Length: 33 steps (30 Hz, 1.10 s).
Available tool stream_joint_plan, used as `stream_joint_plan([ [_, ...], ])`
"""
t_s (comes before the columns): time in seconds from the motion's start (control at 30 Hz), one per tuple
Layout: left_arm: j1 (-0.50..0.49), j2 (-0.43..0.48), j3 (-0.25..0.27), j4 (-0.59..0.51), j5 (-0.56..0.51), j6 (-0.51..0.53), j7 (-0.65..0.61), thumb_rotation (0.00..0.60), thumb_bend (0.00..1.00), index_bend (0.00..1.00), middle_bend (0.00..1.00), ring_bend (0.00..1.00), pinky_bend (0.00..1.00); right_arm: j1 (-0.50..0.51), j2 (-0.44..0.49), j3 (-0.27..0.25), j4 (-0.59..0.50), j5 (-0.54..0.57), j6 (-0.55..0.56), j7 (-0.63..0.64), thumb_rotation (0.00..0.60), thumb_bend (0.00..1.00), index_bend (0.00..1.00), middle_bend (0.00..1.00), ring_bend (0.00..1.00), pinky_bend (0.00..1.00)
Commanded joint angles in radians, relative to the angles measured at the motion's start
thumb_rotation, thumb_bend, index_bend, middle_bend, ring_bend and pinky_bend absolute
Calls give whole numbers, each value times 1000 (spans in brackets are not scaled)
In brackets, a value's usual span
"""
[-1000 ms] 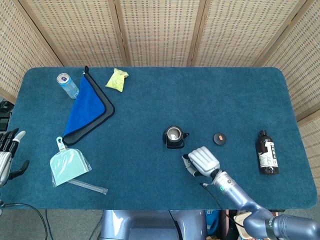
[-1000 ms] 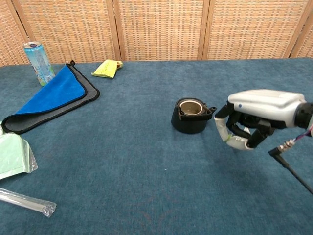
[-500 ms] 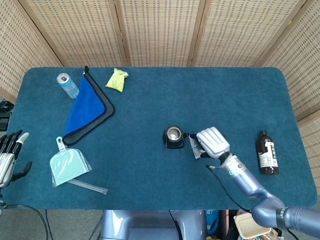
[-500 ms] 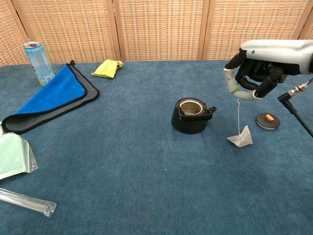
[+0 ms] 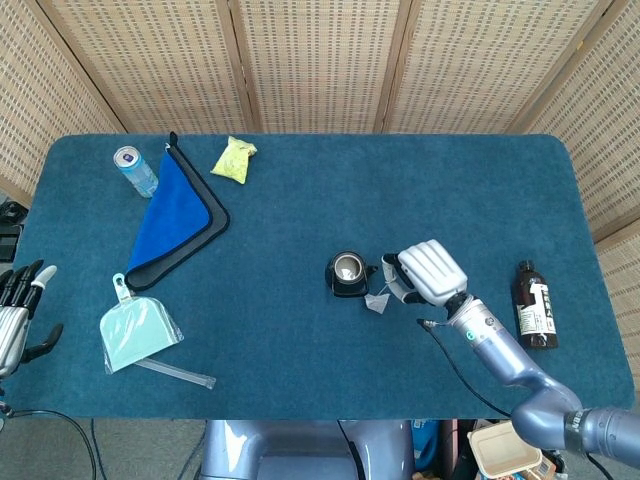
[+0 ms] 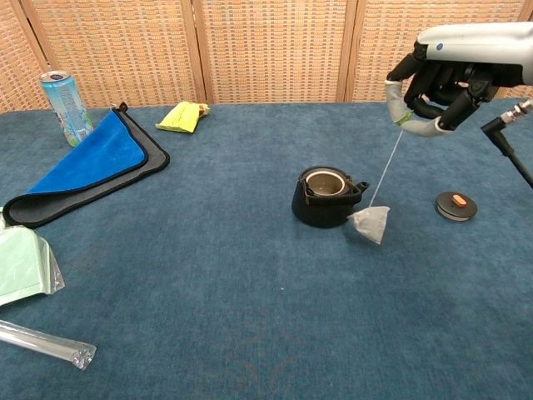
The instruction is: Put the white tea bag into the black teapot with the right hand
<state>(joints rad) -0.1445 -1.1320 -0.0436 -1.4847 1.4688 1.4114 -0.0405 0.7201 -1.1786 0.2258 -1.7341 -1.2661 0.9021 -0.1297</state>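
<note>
Woven cane screens (image 5: 320,60) stand behind a table covered in dark blue carpet-like cloth (image 5: 420,190), and I take the black teapot (image 5: 349,274) near the table's middle as my landmark. It sits lidless with its mouth open upward, its spout toward my right.

My right hand (image 5: 428,273) hangs raised just right of the teapot, fingers (image 6: 403,107) curled in around the string of the white tea bag (image 6: 369,224). The string runs down at a slant from my fingers, and the bag dangles at its end just beside the teapot's right flank, below the rim (whether it brushes the pot's wall or the cloth I cannot tell). It is outside the pot, not in it.

Further right of the teapot lies its round black lid (image 6: 455,206) with an orange knob, flat on the cloth, and beyond that a dark brown bottle (image 5: 534,305) with a white label.

Well to the left of the teapot sit a folded blue cloth on a dark one (image 5: 175,215), a drink can (image 5: 134,171), a yellow packet (image 5: 234,159), a pale green dustpan in clear wrap (image 5: 139,333) and a clear plastic tube (image 5: 175,373).

My left hand (image 5: 18,308) is far left of the teapot, over the table's left edge, fingers apart and holding nothing.
</note>
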Motion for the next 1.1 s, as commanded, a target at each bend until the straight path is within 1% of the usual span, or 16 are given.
stream_joint_plan([
  [0.03, 1, 0, 0, 0, 0, 2, 0, 600, 385, 20, 0, 0, 0, 14, 20, 12, -10, 9, -11, 0, 600, 582, 627, 875, 916, 944],
  [0.3, 4, -1, 0, 3, -4, 2, -2, 600, 385, 20, 0, 0, 0, 49, 64, 42, -34, 37, -36, 4, 600, 582, 629, 876, 916, 944],
  [0.6, 5, -4, 0, 5, -4, 2, -4, 600, 385, 20, 0, 0, 0, 76, 91, 61, -41, 71, -51, -8, 600, 581, 629, 876, 916, 944],
  [0.67, 6, -5, 1, 8, -6, 1, -5, 600, 385, 20, 0, 0, 0, 90, 105, 78, -43, 85, -51, -13, 600, 581, 629, 876, 916, 944],
  [1.1, 9, -13, 1, 17, -10, 1, -5, 600, 385, 20, 0, 0, 0, 130, 138, 98, -55, 139, -63, -38, 600, 581, 629, 876, 916, 944],
])
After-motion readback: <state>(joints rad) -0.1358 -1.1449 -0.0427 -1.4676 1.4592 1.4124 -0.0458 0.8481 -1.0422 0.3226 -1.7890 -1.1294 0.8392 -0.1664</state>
